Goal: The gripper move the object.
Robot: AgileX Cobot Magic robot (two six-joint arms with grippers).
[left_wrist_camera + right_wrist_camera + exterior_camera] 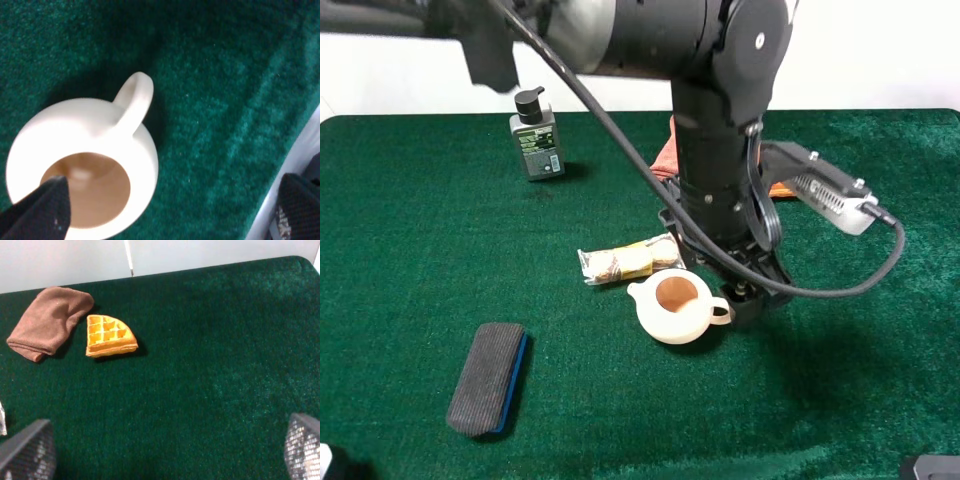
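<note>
The cream-white teapot [672, 308] stands upright on the green cloth, lidless and brown inside, with its loop handle toward the right. My left gripper [745, 295] hangs from the big black arm and hovers well above the table by the handle. In the left wrist view the teapot [100, 135] fills the near left. The left gripper [170, 210] is open, with one dark fingertip [42, 210] over the teapot's rim and the other [300, 205] far off to the side. My right gripper [165, 450] is open and empty above bare green cloth.
A clear-wrapped snack packet [630, 262] lies just behind the teapot. A black bottle [537, 135] stands at the back left and a dark eraser [488, 377] lies front left. A brown cloth [50, 322] and a waffle piece [110, 335] lie near the back edge.
</note>
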